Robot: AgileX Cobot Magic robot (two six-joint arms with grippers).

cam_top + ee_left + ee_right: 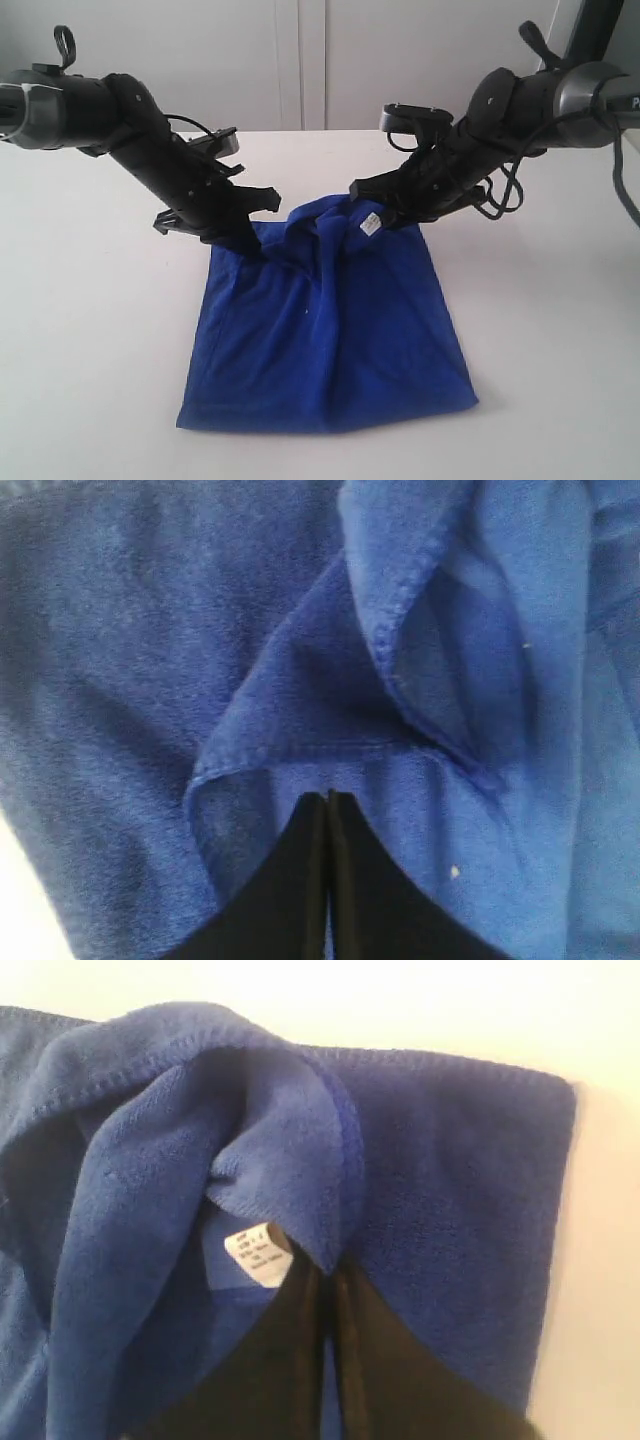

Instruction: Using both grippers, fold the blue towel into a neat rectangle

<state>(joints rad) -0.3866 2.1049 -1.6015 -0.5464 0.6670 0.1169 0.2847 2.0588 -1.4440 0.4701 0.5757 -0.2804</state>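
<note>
The blue towel (325, 330) is spread on the white tabletop (100, 330) at the middle of the exterior view. Its near edge and both side edges are laid flat, while its far edge is drawn up off the surface and bunched into folds between the two arms. A small white tag (257, 1255) with fine print is seen on the raised cloth just beside the right tool (328, 1282).

The left part of the towel is below the left tool (328, 805). Its two black fingers (290, 900) are pressed together, with only a thin line left between them. A folded hem of the cloth lies beyond their tips, and a sliver of blue is seen in the slit lower down.

The right tool is likewise pressed together, and a rolled fold of the far edge is pinched at its tips, with blue cloth visible in the narrow gap between the fingers (390, 1380). Bare tabletop is seen beyond the towel's hem in the right wrist view.

Both arms are angled down and inward toward the raised edge.
</note>
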